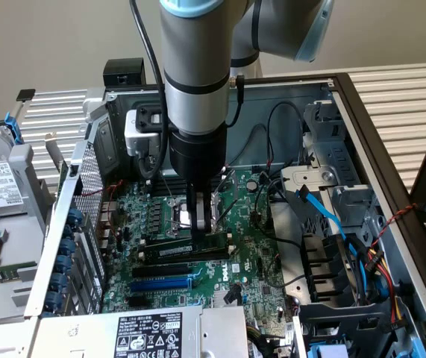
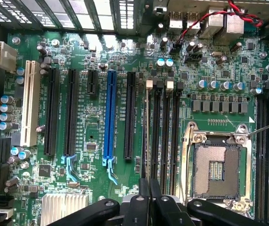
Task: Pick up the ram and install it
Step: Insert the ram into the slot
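An open computer case (image 1: pixel 347 97) is seen lying on its side, with the green motherboard (image 1: pixel 254 261) exposed inside. The arm (image 1: pixel 198 74) is poised straight down over the black memory slots (image 2: pixel 165 132) beside the processor socket (image 2: pixel 216 169). The ram (image 1: pixel 186 245) is stood on edge along one of these slots. Its top edge is pinched at mid-length by the fingers (image 2: pixel 144 195), which are pressed almost together on it. Whether it is seated cannot be told. The stick is judged light, stiff and thin, yet fragile. It is best held by its long edge near the middle, with chips and contacts left untouched, and kept upright so that it is not bent.
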You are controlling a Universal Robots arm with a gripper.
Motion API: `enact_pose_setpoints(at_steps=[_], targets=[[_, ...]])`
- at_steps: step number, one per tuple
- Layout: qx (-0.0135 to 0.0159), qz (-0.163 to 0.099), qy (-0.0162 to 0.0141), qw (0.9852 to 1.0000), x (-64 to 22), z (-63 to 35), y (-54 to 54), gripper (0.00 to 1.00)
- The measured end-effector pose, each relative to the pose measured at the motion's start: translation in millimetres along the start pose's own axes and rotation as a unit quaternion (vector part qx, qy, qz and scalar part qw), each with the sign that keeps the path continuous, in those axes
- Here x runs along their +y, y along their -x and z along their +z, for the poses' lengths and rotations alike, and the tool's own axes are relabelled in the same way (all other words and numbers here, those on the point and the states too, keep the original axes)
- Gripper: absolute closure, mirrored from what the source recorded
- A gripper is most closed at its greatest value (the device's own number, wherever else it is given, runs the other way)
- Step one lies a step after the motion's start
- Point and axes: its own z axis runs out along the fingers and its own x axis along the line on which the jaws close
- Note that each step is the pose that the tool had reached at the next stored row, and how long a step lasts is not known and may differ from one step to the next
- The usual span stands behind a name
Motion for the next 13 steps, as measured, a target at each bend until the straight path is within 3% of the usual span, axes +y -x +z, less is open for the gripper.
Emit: enact_pose_setpoints(at_steps=[10,13], targets=[[-0.0003,0.003,0.0004,1.0000,0.2,-5.5,0.1,0.88],[-0.0004,0.008,0.0017,1.0000,0.2,-6.0,0.1,0.88]])
